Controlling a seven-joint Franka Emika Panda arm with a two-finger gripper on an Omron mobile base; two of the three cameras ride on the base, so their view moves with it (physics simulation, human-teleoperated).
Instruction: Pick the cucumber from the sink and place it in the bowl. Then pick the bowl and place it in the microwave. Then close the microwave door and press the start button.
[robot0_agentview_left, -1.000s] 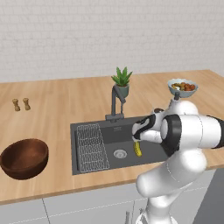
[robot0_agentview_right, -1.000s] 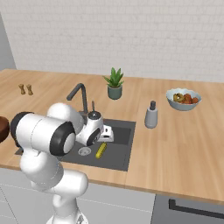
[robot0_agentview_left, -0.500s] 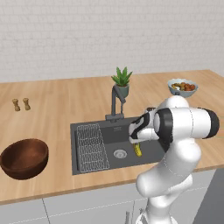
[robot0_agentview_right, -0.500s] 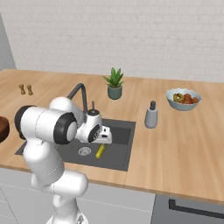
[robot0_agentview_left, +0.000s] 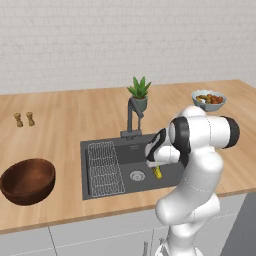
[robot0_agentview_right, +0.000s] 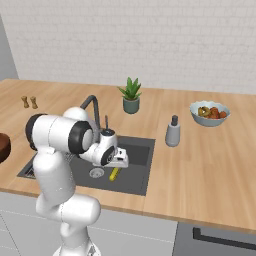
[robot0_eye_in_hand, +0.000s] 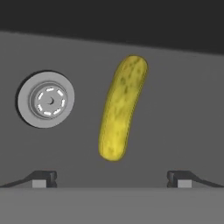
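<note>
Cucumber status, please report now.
Pincer open, above sink floor. Cucumber lying flat below and ahead of fingertips, not gripped. Drain beside it; nothing in the way.

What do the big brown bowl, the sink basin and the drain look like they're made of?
The bowl: looks like dark reddish-brown wood with a slight sheen. The sink: matte dark grey, maybe composite or coated metal; hard to tell. The drain: pale shiny grey, apparently steel.

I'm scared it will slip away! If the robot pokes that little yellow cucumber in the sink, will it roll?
Probably a little. The cucumber looks round and smooth, and it lies loose on the flat sink floor. Its slight curve would likely stop it rolling far. It looks stiff, so the open gripper can probably pinch it.
</note>
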